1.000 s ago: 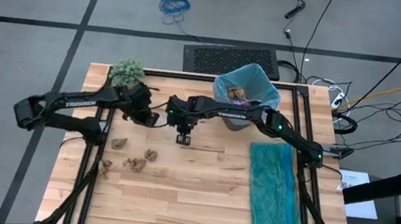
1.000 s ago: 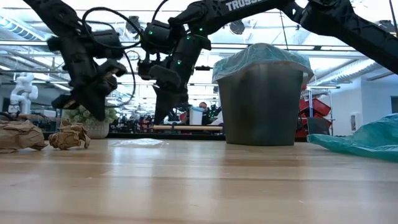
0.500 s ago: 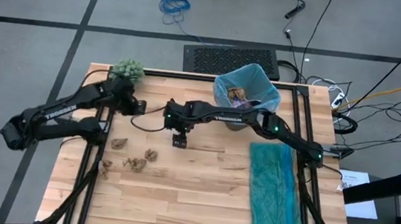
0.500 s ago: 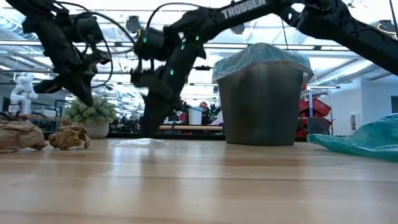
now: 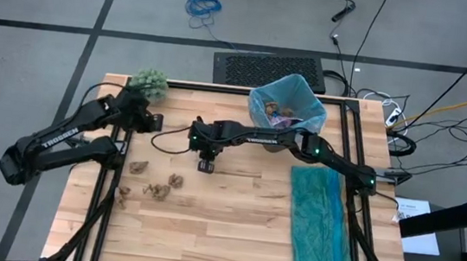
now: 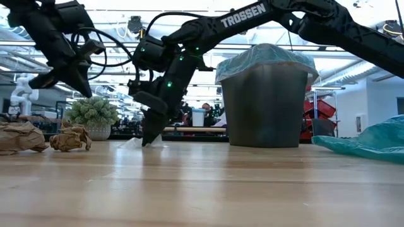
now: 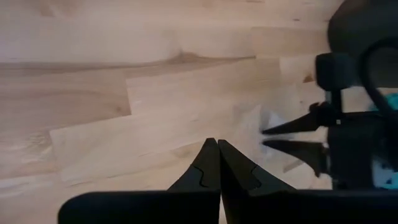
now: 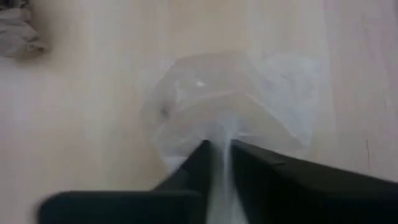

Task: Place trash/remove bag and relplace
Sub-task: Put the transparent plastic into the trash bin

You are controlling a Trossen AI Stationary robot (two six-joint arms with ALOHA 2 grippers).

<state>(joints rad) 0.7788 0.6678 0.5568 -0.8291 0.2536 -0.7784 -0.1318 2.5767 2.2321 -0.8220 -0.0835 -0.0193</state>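
The wooden table fills the lower centre of the high view, its lower half bare planks with wide free room; a black frame rail runs along each side edge.

The right arm reaches from the table's right edge leftward across the upper middle, elbow near the bin, wrist bent down. The right gripper points at the boards left of centre; in the low view its tips touch down on the tabletop. In its wrist view the fingers stand narrow, pinched on a flat clear plastic scrap lying on the wood.

The left arm stretches from the lower left outside the table up to the upper-left corner. The left gripper hangs raised beside the green plant, well apart from the right gripper; its fingers are pressed together, holding nothing.

A teal-green bag lies flat along the right side.

The grey bin stands at the upper edge right of centre, lined with the light blue bag, some trash inside.

Brown trash wads lie loose at lower left of the table, near the left rail.
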